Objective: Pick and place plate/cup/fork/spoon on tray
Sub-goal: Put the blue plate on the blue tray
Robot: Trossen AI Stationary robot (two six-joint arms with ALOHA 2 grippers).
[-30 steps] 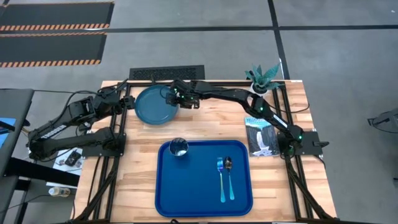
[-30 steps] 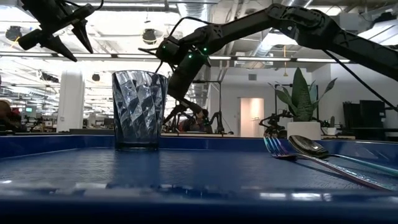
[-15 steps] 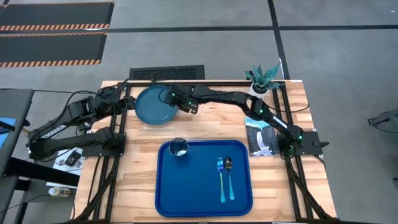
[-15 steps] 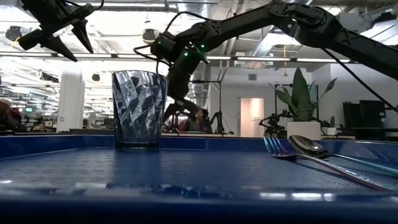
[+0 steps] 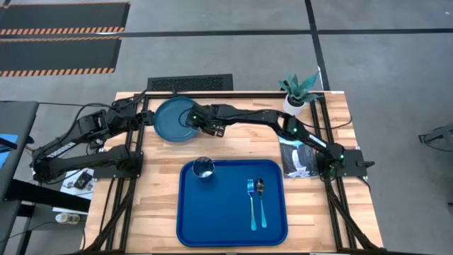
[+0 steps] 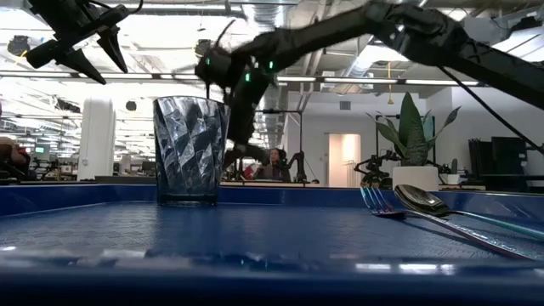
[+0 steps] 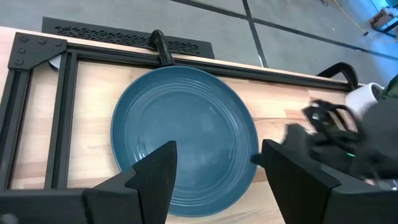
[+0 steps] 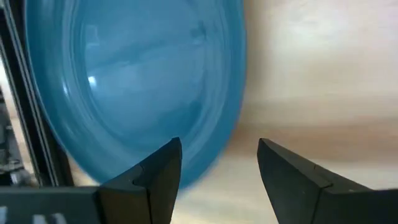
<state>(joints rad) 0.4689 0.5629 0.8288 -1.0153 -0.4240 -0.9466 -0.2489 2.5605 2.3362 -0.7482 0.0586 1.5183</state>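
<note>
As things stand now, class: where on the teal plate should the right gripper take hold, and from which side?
Probably the raised rim on the plate edge nearest the tray. The plate lies flat on the wood, so only its rim offers a lip. The open right gripper is already at that edge, coming from the right arm's side.

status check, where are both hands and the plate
Right hand open at the plate rim. Left hand open, waiting beside it. Plate on table, off tray.

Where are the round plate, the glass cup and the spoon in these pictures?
plate (image 5: 173, 119): high view, bare centre of the dish.
cup (image 6: 190, 150): low view, middle of its ribbed glass wall.
spoon (image 6: 419, 199): low view, on its silver bowl.
</note>
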